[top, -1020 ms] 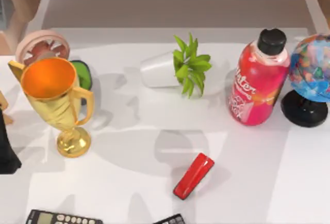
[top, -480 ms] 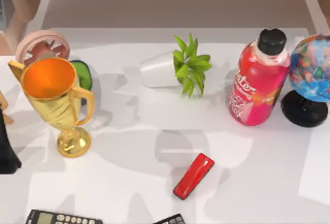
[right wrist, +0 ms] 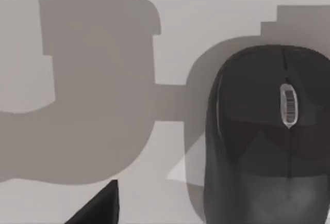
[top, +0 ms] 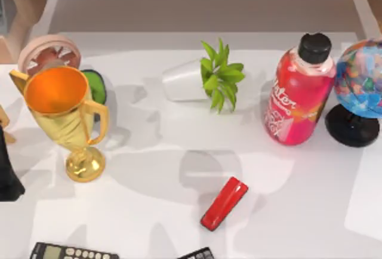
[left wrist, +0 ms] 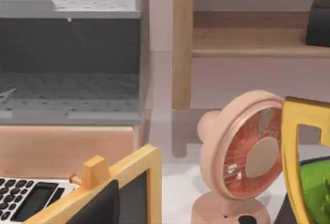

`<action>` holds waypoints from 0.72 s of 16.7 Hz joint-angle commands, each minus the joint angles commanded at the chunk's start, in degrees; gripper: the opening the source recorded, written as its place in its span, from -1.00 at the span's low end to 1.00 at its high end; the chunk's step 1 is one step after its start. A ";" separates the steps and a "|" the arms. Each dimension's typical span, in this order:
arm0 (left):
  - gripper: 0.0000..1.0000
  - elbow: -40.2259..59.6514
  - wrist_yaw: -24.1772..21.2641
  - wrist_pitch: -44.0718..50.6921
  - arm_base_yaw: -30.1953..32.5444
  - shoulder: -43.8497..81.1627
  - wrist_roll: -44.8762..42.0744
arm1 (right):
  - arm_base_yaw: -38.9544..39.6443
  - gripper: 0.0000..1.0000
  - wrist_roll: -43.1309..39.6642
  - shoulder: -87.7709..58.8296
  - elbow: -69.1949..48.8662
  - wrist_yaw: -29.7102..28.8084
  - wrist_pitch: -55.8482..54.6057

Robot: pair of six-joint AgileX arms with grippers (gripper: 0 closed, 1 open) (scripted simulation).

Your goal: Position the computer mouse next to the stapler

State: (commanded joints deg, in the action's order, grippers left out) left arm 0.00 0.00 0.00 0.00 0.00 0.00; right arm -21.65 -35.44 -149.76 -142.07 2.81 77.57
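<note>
The red stapler [top: 224,203] lies slanted on the white table [top: 149,211], front of centre in the top view. The dark grey computer mouse [right wrist: 268,136] fills one side of the right wrist view, its scroll wheel [right wrist: 287,105] showing. My right gripper [right wrist: 170,218] hovers just above the table beside the mouse. One dark fingertip [right wrist: 100,208] shows well off to the side, so the jaws look open with nothing held.
A gold trophy [top: 65,116], pink fan [top: 48,53] and green black-edged object [top: 95,86] stand at the left. A potted plant [top: 206,80] lies at the back middle. A red bottle [top: 298,95] and globe [top: 361,92] stand right; calculators [top: 71,252] line the front edge.
The shadow on the table's right side has spread, leaving a smaller bright patch at the right edge. The stapler and the other objects have not moved.
</note>
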 joint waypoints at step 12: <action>1.00 0.00 0.00 0.00 0.00 0.00 0.00 | 0.07 0.55 0.15 -0.80 3.31 -0.08 -4.13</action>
State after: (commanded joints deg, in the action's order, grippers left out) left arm 0.00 0.00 0.00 0.00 0.00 0.00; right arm -21.58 -35.30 -150.56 -138.76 2.72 73.44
